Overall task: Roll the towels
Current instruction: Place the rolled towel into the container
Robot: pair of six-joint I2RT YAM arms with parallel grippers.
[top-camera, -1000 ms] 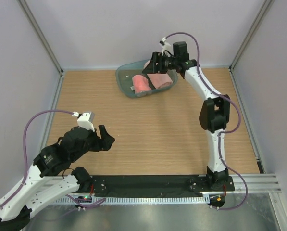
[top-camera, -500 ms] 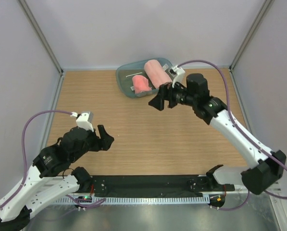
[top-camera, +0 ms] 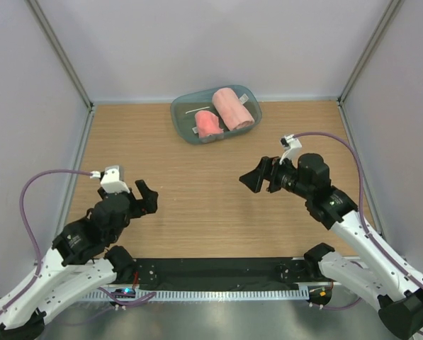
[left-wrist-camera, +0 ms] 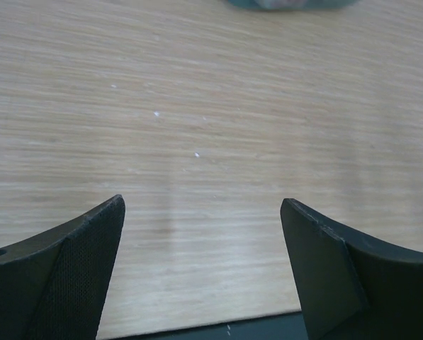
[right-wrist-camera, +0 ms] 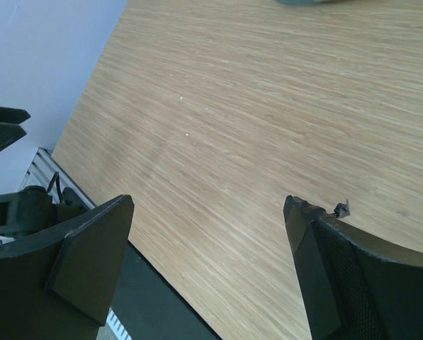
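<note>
Two salmon-pink towels lie rolled inside the teal tub (top-camera: 180,113) at the back of the table: a larger roll (top-camera: 233,108) on the right and a shorter roll (top-camera: 208,123) to its left. My right gripper (top-camera: 254,180) hovers open and empty over the wood, well in front of the tub. My left gripper (top-camera: 149,198) is open and empty near the front left, high over the table. In the left wrist view the fingers (left-wrist-camera: 76,262) stand wide apart over bare wood, with the tub's edge (left-wrist-camera: 289,3) just at the top.
Grey walls and metal posts enclose the wooden table (top-camera: 197,191). A black rail (top-camera: 218,273) runs along the near edge by the arm bases. In the right wrist view the left arm (right-wrist-camera: 20,212) shows at the left beyond the table edge.
The right arm let go of the larger roll in the tub and drew back toward the front, its jaws open. The left arm shifted slightly back and left, opening wider.
</note>
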